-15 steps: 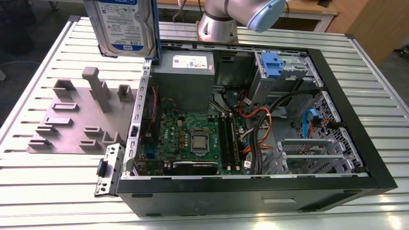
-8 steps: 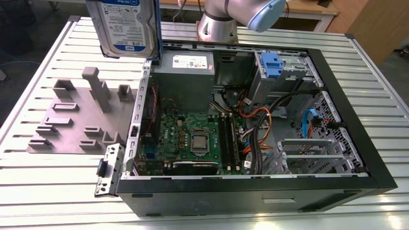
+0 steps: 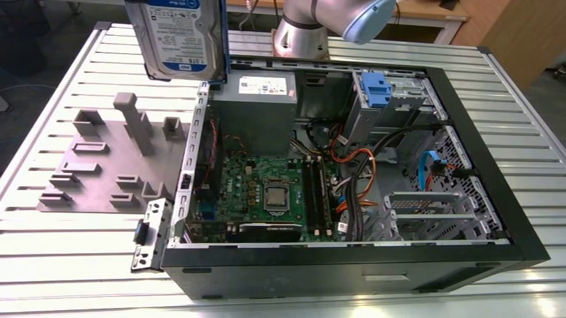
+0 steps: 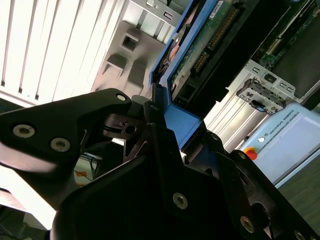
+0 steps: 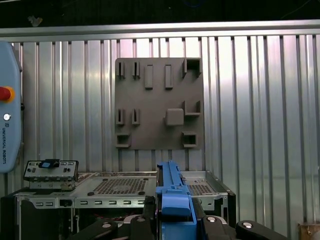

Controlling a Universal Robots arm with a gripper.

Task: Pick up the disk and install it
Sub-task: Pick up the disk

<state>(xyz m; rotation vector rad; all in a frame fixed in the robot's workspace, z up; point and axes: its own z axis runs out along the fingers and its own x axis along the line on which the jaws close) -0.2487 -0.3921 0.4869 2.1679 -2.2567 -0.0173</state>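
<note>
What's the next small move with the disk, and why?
Probably carry it sideways toward the exterior view's right, kept high. The fingers clamp the disk by its blue frame, raised over the open computer case's edge on that view's left; the silver drive cage sits on the right.

Bright even light; slatted table (image 4: 45, 45) glares white; disk (image 4: 215, 27) circuit side shadowed.

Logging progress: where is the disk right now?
The disk hangs in the tool at the exterior view's upper left, above the computer case's wall beside the grey fixture plate.
</note>
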